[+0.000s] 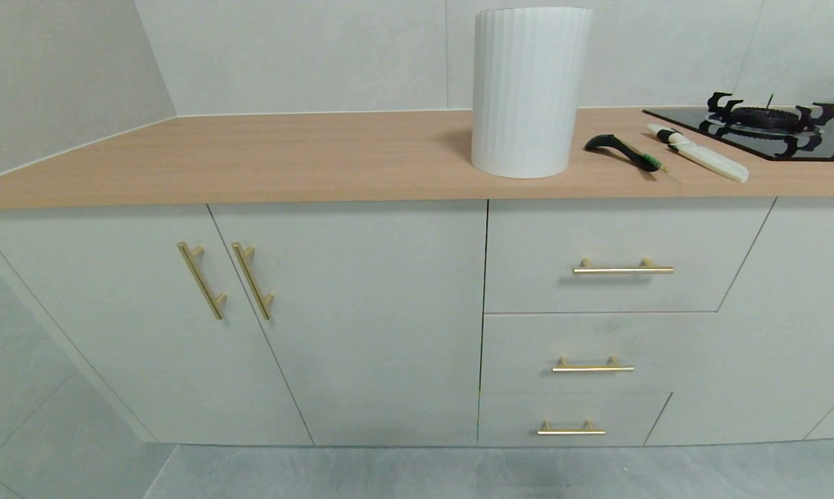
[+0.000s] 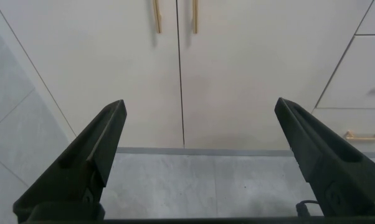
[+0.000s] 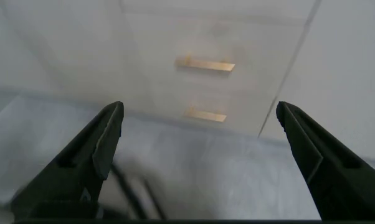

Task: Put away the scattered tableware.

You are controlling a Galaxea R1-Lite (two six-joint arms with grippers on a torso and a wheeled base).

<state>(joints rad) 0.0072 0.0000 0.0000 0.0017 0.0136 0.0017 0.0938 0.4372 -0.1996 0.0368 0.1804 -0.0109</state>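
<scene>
On the wooden counter (image 1: 285,156) lie a black-handled utensil with a green tip (image 1: 625,152) and a white knife with a pale handle (image 1: 697,152), both to the right of a tall white ribbed container (image 1: 528,90). My left gripper (image 2: 200,109) hangs low in front of the cupboard doors (image 2: 175,68), open, nothing between its fingers. My right gripper (image 3: 200,112) is also low, facing the drawers (image 3: 206,65), open and empty.
A black gas hob (image 1: 770,128) sits at the counter's far right. Below are two cupboard doors with gold handles (image 1: 226,281) and a stack of three drawers with gold handles (image 1: 623,269). Grey tiled floor (image 1: 389,475) lies in front of the cabinets.
</scene>
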